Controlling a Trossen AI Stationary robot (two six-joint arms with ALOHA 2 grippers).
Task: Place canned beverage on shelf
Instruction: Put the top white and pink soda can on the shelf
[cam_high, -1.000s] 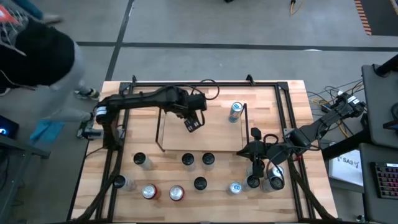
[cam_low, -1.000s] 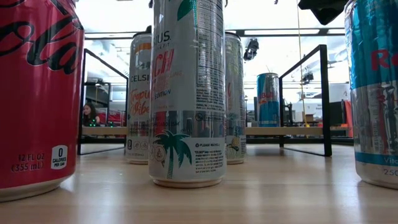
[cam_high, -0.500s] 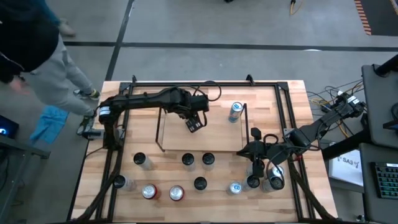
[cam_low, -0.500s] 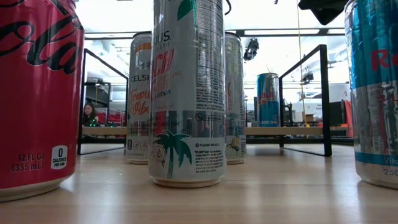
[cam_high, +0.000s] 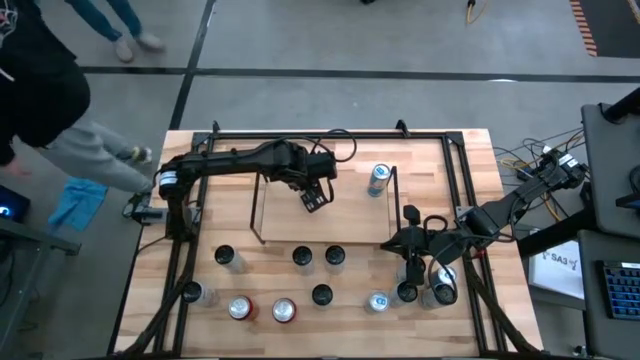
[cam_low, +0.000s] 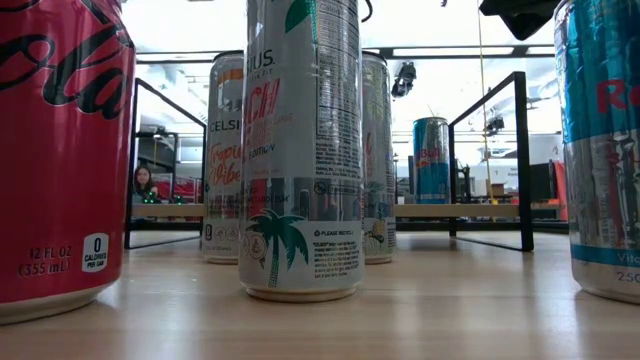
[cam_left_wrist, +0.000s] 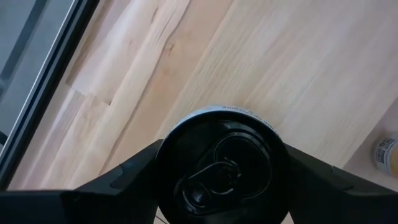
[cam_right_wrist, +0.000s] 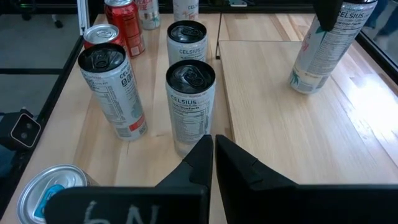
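Black-topped can (cam_left_wrist: 222, 167) sits clamped in the left pincer (cam_high: 313, 197) above the shelf (cam_high: 290, 228) base near the tabletop's (cam_high: 440, 165) middle. Right pincer (cam_right_wrist: 213, 152) rests fully closed, holding nothing, near the shelf's front right corner.

Overhead, table-level, two wrist views.

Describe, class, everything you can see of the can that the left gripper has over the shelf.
The can is a slim Celsius drink can with a dark top, its pull tab unopened, and a white printed side. The left gripper clasps it from both sides, a dark finger against each flank. In the right wrist view the can leans slightly, with its base on or just above the shelf's light wood floor, near the middle.
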